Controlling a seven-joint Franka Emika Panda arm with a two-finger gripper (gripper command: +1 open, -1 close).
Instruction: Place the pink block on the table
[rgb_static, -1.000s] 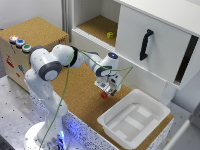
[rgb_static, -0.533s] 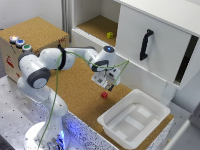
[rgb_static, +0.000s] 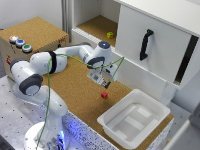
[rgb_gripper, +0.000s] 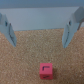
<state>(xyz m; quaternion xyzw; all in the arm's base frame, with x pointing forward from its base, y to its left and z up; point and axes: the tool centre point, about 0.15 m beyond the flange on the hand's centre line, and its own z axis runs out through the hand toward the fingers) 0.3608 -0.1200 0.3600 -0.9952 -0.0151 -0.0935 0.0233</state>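
white tray (rgb_static: 131, 121): far corner lies inside the exterior view's right edge
gripper (rgb_static: 103, 83) fingertips: too small and blurred in the exterior view — gap unreadable there
fingers (rgb_gripper: 7, 31): upper ends cut off by the wrist view's edge — blurred

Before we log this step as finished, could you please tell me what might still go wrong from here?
The tiny red-pink cube already sits on the cork-brown speckled tabletop, apart from the open end effector.

1. In the wrist view the cube lies far below the fingers; a low sideways move might knock it.
2. A nudged cube could slide towards the white plastic tray.
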